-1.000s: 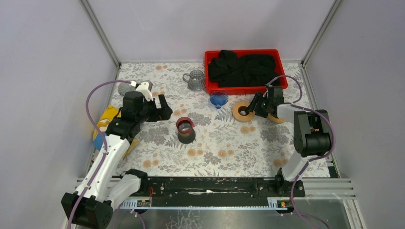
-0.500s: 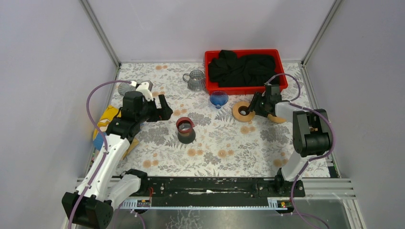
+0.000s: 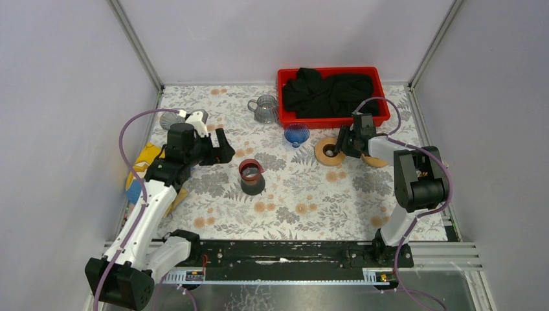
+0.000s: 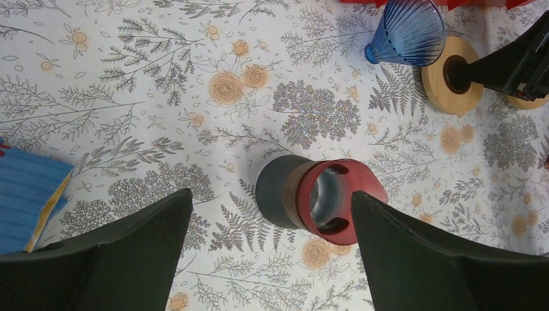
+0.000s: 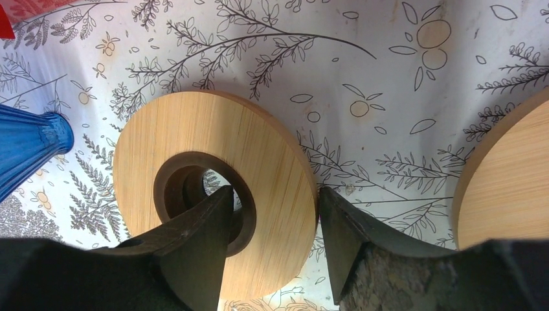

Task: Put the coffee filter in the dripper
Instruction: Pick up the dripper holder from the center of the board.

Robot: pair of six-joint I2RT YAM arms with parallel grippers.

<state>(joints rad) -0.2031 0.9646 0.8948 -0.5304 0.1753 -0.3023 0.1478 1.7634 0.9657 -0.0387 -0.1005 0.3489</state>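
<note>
1. On the flowered tabletop [image 3: 291, 207] stand two arms, one left and one right, each with one two-finger gripper.
2. Left gripper [image 4: 270, 201]: jaws spread fully and holding nothing. It hangs to the left of one dark mug [image 4: 285, 194] with a red rim. In the left wrist view the mug sits between the two fingers without touching either.
3. Right gripper [image 5: 272, 192]: jaws part-way apart, straddling the band of one wooden ring [image 5: 194, 129]. One finger sits inside the ring's centre hole and the other lies at its outer edge. Whether they actually press on the wood cannot be told.
4. Wooden pieces: two. Besides the ring, a second wooden disc [image 5: 511, 175] lies just to its right, only partly in view.
5. Dripper [image 3: 296, 134]: one blue ribbed cone, standing on the table just left of the wooden ring and apart from both grippers.
6. Coffee filter: not clearly identifiable. One small grey object [image 3: 170, 120] lies at the far left beside the left wrist and is too small to name with certainty.
7. Far edge: one clear glass pitcher [image 3: 264, 109] and one red bin [image 3: 280, 91] holding one heap of black cloth [image 3: 330, 91].
8. Left edge: one blue-and-yellow item [image 3: 141, 165], partly under the left arm.
</note>
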